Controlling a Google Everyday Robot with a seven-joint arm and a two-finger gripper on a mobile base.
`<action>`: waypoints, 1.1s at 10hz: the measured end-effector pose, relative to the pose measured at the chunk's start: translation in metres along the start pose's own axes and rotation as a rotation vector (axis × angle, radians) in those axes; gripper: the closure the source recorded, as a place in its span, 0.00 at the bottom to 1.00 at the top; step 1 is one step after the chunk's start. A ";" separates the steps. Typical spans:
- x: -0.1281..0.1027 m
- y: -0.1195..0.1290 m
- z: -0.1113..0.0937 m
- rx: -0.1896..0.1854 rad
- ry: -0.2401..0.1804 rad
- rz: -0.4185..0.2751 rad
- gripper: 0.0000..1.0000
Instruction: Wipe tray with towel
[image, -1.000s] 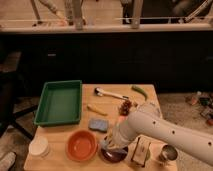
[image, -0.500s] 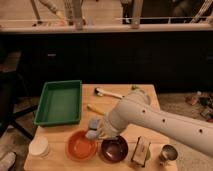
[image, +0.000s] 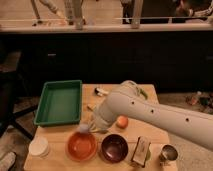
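The green tray (image: 60, 102) sits empty at the table's left back. The blue-grey towel (image: 84, 128) is under the wrist of my white arm, just right of the tray's near right corner and above the orange bowl (image: 81, 146). My gripper (image: 89, 126) is shut well above the table, with the wrist hiding most of the towel. The arm reaches in from the lower right across the middle of the table.
A dark bowl (image: 114, 147), a white cup (image: 39, 147), a packet (image: 141, 150) and a metal cup (image: 168, 154) stand along the front, with an orange fruit behind the dark bowl. A brush (image: 100, 91) and a green item (image: 143, 93) lie at the back. Dark cabinets stand behind the table.
My arm swung from the front right to the towel at the table's middle. The gripper has since shifted left toward the tray with the towel still in place on the table.
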 end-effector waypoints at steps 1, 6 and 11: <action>0.000 0.000 0.000 0.000 0.000 0.001 1.00; 0.000 0.000 0.001 -0.002 -0.002 -0.001 1.00; -0.001 -0.045 0.018 0.015 -0.005 -0.051 1.00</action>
